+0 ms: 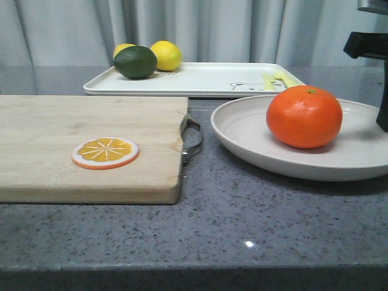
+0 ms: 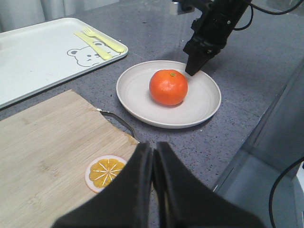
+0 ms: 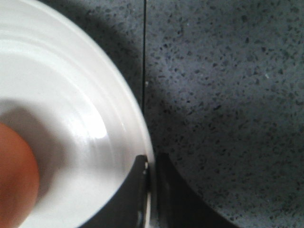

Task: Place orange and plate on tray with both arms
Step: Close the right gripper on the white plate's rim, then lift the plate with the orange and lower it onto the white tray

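Grey speckled table (image 1: 242, 224) fills the front view's near edge. On it, at 9 o'clock, lies a wooden board (image 1: 91, 145) with an orange slice (image 1: 105, 152) on top and a metal handle (image 1: 193, 138) at its right end. At 3 o'clock sits the plate (image 1: 254, 145), with the orange (image 1: 304, 116) resting in it. Behind both, at 12 o'clock, lies the tray (image 1: 200, 79), well apart from the plate's load, carrying two lemons (image 1: 166, 55) and a lime (image 1: 135, 62) at its left end and yellow cutlery (image 1: 276, 79) by a bear drawing at its right. A dark part of the right arm shows at the right edge.

From the left wrist, the left tool (image 2: 154, 156) hangs over the board's (image 2: 42, 156) edge beside the slice (image 2: 105, 172), its fingers pressed together on nothing. Farther off, the orange (image 2: 168, 87) sits in the plate (image 2: 204, 102), and the right tool (image 2: 194, 70) reaches down to the plate's far rim. The tray (image 2: 33, 57) lies at 10 o'clock with its bear and cutlery (image 2: 99, 44).

From the right wrist, the right tool (image 3: 151, 175) pinches the plate's (image 3: 71, 95) rim, one finger inside and one outside. A blurred orange (image 3: 16, 175) lies in the plate; the table (image 3: 223, 95) spreads beyond.
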